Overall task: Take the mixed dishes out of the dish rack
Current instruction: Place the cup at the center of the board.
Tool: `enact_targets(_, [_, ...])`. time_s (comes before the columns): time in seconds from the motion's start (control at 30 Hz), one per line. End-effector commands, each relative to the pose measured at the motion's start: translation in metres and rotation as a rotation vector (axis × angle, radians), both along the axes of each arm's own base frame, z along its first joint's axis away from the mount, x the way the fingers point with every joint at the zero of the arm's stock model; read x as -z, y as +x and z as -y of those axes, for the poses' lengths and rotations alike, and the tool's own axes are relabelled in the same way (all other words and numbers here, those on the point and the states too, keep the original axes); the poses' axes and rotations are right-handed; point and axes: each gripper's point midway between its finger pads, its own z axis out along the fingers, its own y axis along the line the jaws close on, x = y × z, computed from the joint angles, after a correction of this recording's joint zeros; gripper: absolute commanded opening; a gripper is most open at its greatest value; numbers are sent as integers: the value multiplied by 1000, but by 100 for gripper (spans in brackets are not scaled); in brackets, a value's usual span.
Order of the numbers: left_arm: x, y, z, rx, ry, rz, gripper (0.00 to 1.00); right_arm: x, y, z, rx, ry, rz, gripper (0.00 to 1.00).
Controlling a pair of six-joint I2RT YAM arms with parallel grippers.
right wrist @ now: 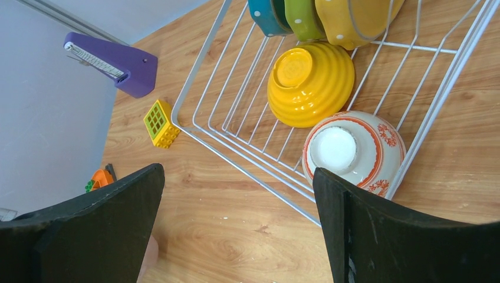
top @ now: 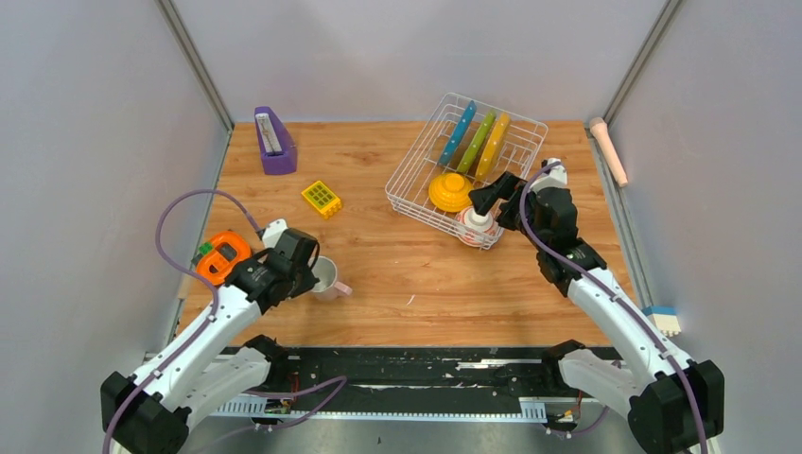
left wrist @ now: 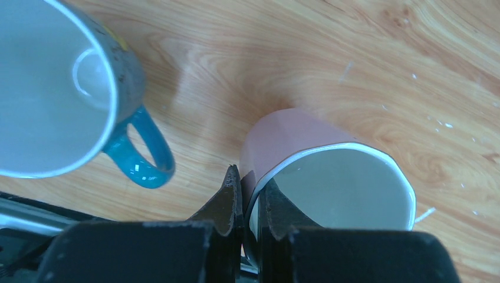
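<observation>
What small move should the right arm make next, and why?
Probably lower the right gripper toward the red-and-white bowl. Its jaws stand open, empty, above the dish rack; the bowl lies upside down in the rack's near corner, close by one finger, not yet between them.

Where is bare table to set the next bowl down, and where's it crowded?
Bare wood: between the yellow grid block, dish rack and pink cup, and along the near edge. Crowded: around the left claw and orange gadget.
</observation>
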Motion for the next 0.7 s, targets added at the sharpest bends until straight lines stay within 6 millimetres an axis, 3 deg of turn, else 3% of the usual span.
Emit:
enact_targets(0.0, [-41, 38, -16, -106, 58, 153, 0, -8, 3, 2, 6, -24, 28, 100])
enact_targets(0.4, [-52, 84, -60, -265, 146, 59, 0, 1, 5, 7, 22, -72, 0, 100])
enact_targets(0.67, [-42, 110, -74, -302, 91, 73, 1, 11, 10, 8, 14, -119, -35, 100])
